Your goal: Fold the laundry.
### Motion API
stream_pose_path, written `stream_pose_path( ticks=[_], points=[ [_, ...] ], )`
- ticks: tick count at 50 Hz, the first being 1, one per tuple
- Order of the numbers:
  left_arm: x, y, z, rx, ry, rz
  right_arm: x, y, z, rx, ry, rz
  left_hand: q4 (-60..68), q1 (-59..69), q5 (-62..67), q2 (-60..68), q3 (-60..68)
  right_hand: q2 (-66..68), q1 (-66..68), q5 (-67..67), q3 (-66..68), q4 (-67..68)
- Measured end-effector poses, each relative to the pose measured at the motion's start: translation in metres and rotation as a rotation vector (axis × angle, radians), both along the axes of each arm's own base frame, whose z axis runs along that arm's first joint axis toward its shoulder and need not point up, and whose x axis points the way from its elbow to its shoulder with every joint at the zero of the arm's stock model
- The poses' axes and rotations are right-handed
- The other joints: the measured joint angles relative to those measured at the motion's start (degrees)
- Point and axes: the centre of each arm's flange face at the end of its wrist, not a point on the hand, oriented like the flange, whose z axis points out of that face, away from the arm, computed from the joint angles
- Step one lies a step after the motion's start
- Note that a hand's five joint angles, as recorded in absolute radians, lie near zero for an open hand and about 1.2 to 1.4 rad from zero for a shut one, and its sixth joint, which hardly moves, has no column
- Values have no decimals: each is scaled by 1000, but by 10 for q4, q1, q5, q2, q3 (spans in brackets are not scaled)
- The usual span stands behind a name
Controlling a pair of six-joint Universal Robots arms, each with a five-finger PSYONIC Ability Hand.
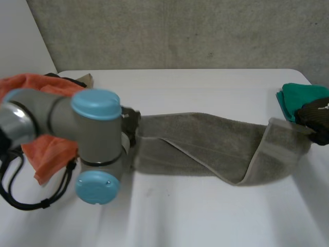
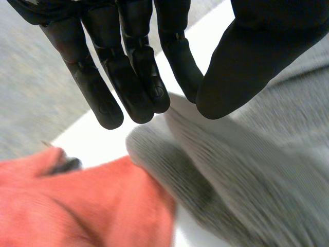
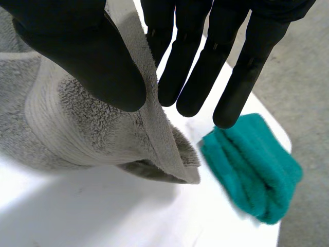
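Right hand (image 3: pixel 87 56) pinches grey towel (image 1: pixel 205 144) end (left hand (image 2: pixel 133 77) seemingly too)

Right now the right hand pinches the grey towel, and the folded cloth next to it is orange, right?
Not quite. The folded cloth next to the right hand is green, not orange, as the right wrist view shows. Its fingers do pinch the grey towel.

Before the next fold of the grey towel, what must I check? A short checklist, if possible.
1. Right hand pinches one end of the grey towel: ok.
2. Left hand pinches the other end: ok.
3. Towel lies flat, without twist: not ok, folded over near the right hand.
4. Orange cloth apart from the towel: cannot tell.
5. Bare table in front of the towel: ok.
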Motion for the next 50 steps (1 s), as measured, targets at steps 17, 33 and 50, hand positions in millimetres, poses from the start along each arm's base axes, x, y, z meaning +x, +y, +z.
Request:
stream_pose_path(
  ticks=[17,33,50],
  points=[
    [37,46,88,-118,146,-59,-9,25,66,-86,11,-18,-336,-366,-316,-334,-329,0,0,0,0,0],
    [1,-7,-44,112,76,-24,-4,27,18,0,-10,9,-480,-448,-456,-471,-471,0,0,0,0,0],
    [7,-8,6,-16,83,32,-9,16,18,-52,1,-7,0,-12,-3,-4,-2,0,0,0,0,0]
  ],
)
